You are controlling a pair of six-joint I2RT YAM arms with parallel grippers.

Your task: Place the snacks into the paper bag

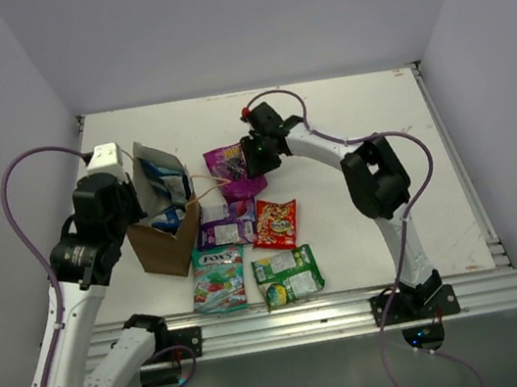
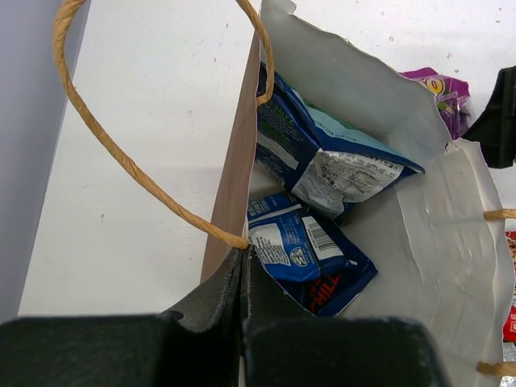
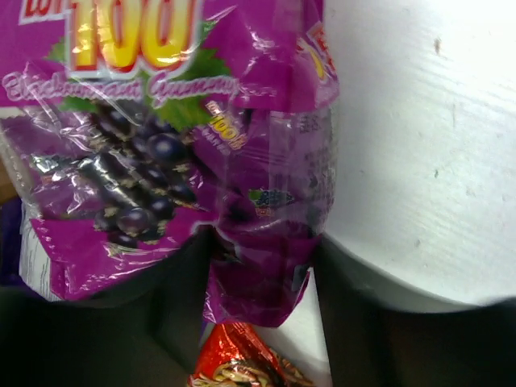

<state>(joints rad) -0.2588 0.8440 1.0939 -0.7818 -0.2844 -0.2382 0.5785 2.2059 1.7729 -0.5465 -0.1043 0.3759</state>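
Note:
The brown paper bag (image 1: 164, 249) stands open at the left. My left gripper (image 1: 138, 202) is shut on its near wall; in the left wrist view the gripper (image 2: 243, 270) pinches the rim beside a string handle (image 2: 121, 157). Two blue crisp bags (image 2: 310, 262) lie inside the bag (image 2: 435, 242). My right gripper (image 1: 254, 164) is at the purple grape packet (image 1: 227, 167). In the right wrist view the gripper (image 3: 258, 298) presses both sides of the purple packet's (image 3: 161, 145) bunched lower end. The red-orange packet (image 1: 275, 223) lies just in front of it and also shows in the right wrist view (image 3: 242, 367).
On the table in front of the bag lie another purple pack (image 1: 225, 227), a teal-pink pack (image 1: 218, 278) and a green pack (image 1: 287, 276). White walls close the left, back and right. A metal rail (image 1: 358, 311) runs along the near edge.

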